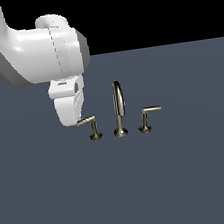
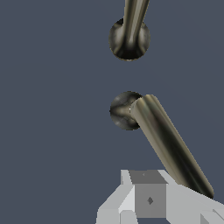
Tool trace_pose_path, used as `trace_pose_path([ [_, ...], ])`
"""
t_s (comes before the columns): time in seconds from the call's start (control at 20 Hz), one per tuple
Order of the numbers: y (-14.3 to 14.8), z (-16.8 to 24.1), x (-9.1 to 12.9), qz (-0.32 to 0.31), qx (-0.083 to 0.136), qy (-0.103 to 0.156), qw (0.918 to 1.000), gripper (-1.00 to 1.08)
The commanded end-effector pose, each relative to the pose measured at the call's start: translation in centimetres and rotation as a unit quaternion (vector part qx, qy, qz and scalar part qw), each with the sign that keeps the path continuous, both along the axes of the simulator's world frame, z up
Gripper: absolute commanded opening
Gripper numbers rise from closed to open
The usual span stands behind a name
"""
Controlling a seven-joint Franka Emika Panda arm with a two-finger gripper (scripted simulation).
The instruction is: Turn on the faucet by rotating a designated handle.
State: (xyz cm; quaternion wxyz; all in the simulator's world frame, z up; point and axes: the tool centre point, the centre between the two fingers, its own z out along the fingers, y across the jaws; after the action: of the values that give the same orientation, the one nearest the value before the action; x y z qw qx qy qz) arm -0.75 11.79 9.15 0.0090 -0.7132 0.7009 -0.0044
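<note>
The dull-brass faucet stands on the grey floor, with its tall arched spout (image 1: pixel 118 105) between two lever handles. The left-hand handle (image 1: pixel 88 123) has its thin bar pointing toward the exterior view's left. The right-hand twin (image 1: pixel 148 115) points toward the exterior view's right. My gripper (image 1: pixel 76 118) hangs just above and against the free end of the left handle's bar. In the wrist view the handle (image 2: pixel 168 142) runs from its round foot to my fingers (image 2: pixel 149 199), and the spout (image 2: pixel 130 33) lies beyond. Whether the fingers are open or shut does not show.
The white arm (image 1: pixel 34 49) comes down from the upper part of the exterior view's left and covers the area behind the left handle. The flat grey floor (image 1: pixel 125 193) extends around the faucet set.
</note>
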Motion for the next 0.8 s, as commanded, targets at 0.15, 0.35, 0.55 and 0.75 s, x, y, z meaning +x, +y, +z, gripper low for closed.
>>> trace_pose_path([
  [0.15, -0.4, 0.0, -2.5, 0.002, -0.003, 0.008, 1.0000, -1.00],
  [0.35, -0.5, 0.0, -3.6, 0.003, -0.003, 0.009, 0.9999, -1.00],
  [0.55, -1.3, 0.0, -3.5, 0.003, -0.001, 0.006, 1.0000, -1.00],
  [0.75, -2.7, 0.0, -4.4, 0.003, -0.002, 0.007, 1.0000, -1.00],
])
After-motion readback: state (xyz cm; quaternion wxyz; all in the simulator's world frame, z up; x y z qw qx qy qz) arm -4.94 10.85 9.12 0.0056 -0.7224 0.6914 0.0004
